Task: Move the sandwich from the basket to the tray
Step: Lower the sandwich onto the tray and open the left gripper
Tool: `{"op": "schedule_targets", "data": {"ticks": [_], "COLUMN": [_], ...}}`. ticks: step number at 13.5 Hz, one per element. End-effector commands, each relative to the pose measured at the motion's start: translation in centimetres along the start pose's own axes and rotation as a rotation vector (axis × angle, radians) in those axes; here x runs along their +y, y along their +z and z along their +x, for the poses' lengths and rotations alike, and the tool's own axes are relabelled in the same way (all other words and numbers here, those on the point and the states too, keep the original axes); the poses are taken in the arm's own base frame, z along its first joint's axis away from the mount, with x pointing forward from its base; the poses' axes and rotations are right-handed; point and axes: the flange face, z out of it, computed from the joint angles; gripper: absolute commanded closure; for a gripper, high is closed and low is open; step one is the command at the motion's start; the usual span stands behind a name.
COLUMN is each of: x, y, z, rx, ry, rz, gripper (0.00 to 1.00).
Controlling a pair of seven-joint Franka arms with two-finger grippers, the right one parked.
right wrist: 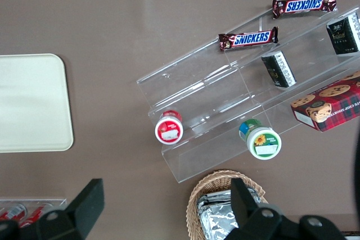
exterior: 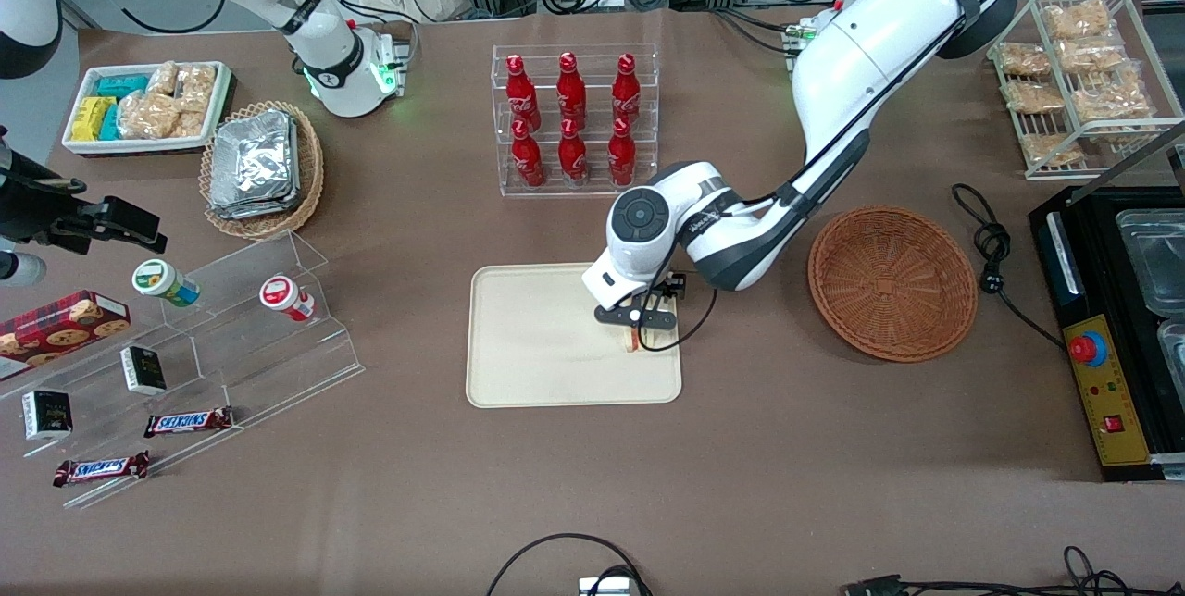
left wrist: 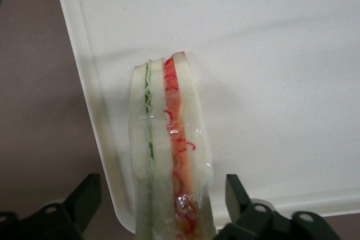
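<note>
Jaws spread wide, gripper [exterior: 645, 318] over sandwich [left wrist: 169, 150], on tray [exterior: 528, 346]

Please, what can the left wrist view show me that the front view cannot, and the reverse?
Only the left wrist view shows the sandwich's green and red filling layers and clear wrap, with the gripper fingers apart on either side of it. Of the two, only the front view shows the empty basket beside the tray, the red bottles and the arm. Both show the sandwich on the tray, close to a corner.
</note>
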Motion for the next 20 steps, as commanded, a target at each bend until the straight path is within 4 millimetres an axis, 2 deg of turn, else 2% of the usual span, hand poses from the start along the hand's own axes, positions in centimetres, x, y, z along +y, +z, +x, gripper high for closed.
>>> {"op": "schedule_targets", "data": {"ticks": [1, 6, 12, 15, 16, 18, 20], "x": [0.2, -1.1, -4.6, -6.6, -7.5, -9.8, -13.5], "y": [-1.7, -5.9, -13.8, -17.0, -17.8, -21.1, -23.8], "z": [1.7, 4.4, 7.7, 8.4, 8.6, 9.0, 9.2], "rx": [0.036, 0.083, 0.063, 0.070, 0.061, 0.065, 0.069], "ry": [-0.035, -0.159, -0.293, -0.364, -0.381, -0.426, -0.474], "rz": [-0.015, -0.031, 0.020, 0.048, 0.064, 0.080, 0.099], "gripper": [0.00, 0.00, 0.00, 0.00, 0.00, 0.00, 0.00]}}
